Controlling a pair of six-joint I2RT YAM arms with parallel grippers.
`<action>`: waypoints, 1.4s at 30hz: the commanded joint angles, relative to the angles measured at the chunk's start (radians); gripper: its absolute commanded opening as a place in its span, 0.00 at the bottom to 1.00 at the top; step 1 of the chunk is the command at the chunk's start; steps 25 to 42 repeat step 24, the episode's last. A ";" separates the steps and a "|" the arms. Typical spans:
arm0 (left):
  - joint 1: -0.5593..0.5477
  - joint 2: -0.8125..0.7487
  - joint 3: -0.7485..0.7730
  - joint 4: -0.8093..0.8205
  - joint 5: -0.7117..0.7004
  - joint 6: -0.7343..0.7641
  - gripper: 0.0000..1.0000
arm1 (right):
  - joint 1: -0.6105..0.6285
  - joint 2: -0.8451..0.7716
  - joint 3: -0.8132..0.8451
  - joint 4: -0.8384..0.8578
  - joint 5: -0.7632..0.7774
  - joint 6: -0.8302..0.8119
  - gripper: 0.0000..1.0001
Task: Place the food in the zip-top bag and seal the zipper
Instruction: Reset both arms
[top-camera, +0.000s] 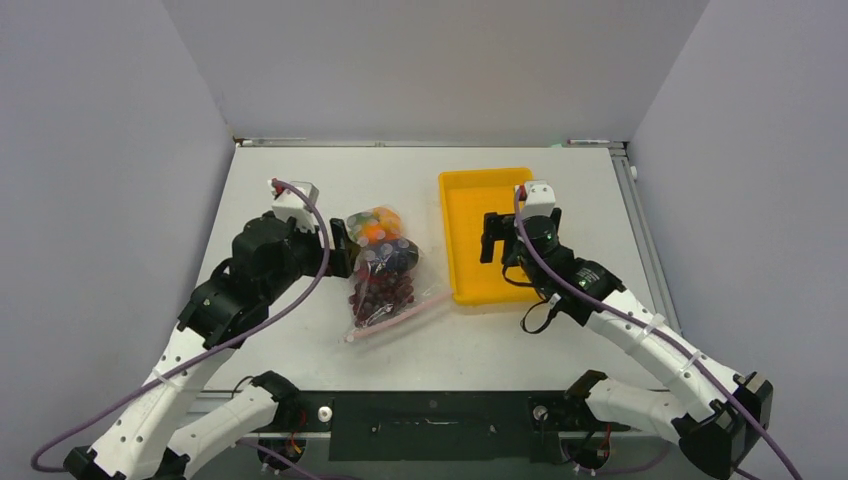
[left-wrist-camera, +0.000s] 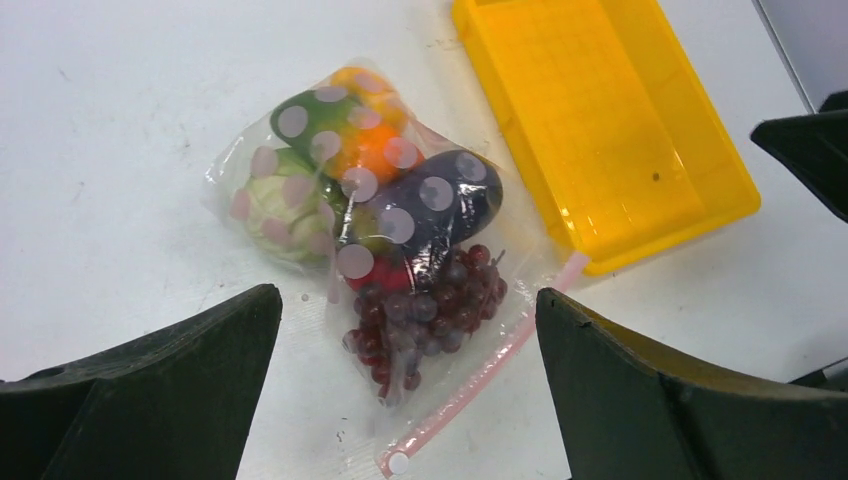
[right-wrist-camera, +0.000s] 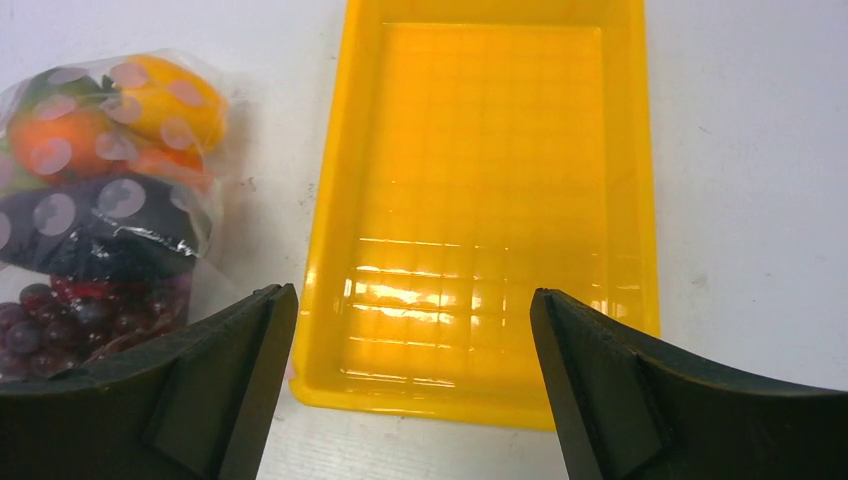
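Top external: food (top-camera: 379, 226) lay inside zip-top bag (top-camera: 362, 314), left of yellow tray (top-camera: 447, 240). Left gripper (top-camera: 342, 248) and right gripper (top-camera: 497, 237) stood spread.

The zip-top bag (top-camera: 382, 268) lies flat near the middle of the bench (top-camera: 450, 345). The food (top-camera: 384, 262) is inside it: orange and green pieces toward the far edge, a dark eggplant in the middle, the red grape bunch nearest. The zipper (top-camera: 398, 317) runs slantwise along the bag's near end. A yellow tray (top-camera: 465, 210) sits just right of the bag. The left jaws hang beside the bag's left side. The right jaws hang over the tray.
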 joint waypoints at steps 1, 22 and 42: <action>0.150 -0.005 -0.014 0.056 0.156 -0.051 0.96 | -0.128 -0.042 0.052 -0.009 -0.167 -0.013 0.90; 0.284 -0.157 -0.245 0.209 0.118 -0.063 0.96 | -0.200 -0.369 -0.162 0.131 -0.076 -0.133 0.90; 0.284 -0.152 -0.243 0.216 0.148 -0.056 0.96 | -0.196 -0.363 -0.162 0.124 -0.071 -0.133 0.90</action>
